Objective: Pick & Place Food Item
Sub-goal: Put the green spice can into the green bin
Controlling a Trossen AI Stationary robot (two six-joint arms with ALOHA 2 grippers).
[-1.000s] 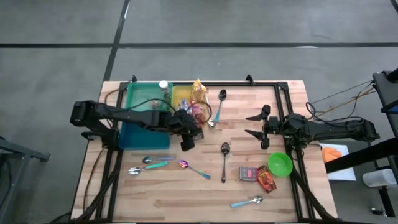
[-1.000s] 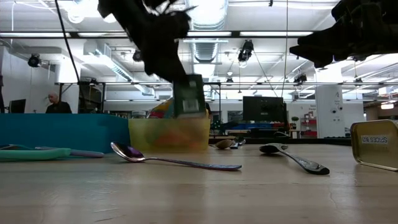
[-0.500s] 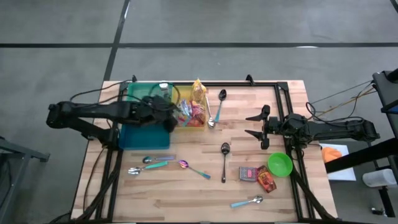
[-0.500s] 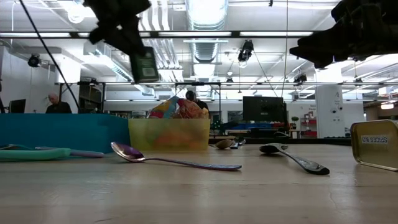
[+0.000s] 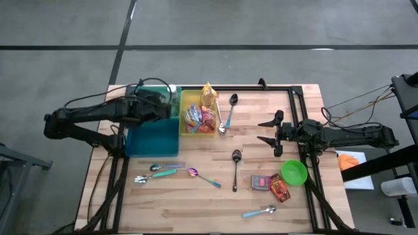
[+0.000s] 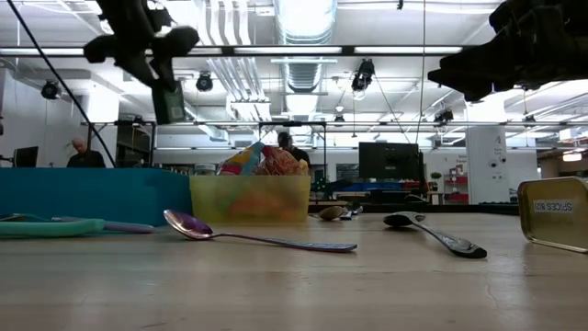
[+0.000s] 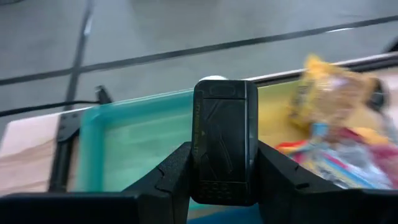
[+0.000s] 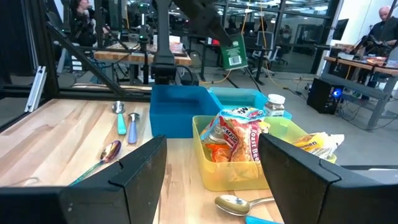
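Dark green and flat, the small food packet (image 7: 224, 149) we are carrying sits clamped between the left gripper (image 7: 224, 169)'s fingers, hanging in the air above the teal plastic bin (image 5: 154, 134). A second ago it hung at the yellow plastic tub (image 5: 186, 99) of snack bags; since then the left arm has swung it away from the tub and over the bin — so transport looks nearly done, and what we judge remains is lowering and letting go. The packet's long axis runs along the fingers, its free end pointing out ahead of the gripper, over the bin. In the low view it hangs close to upright, well above the bin's rim. The right gripper (image 5: 269, 132) waits with jaws apart and nothing in them, well away from the bin, beyond the tub.
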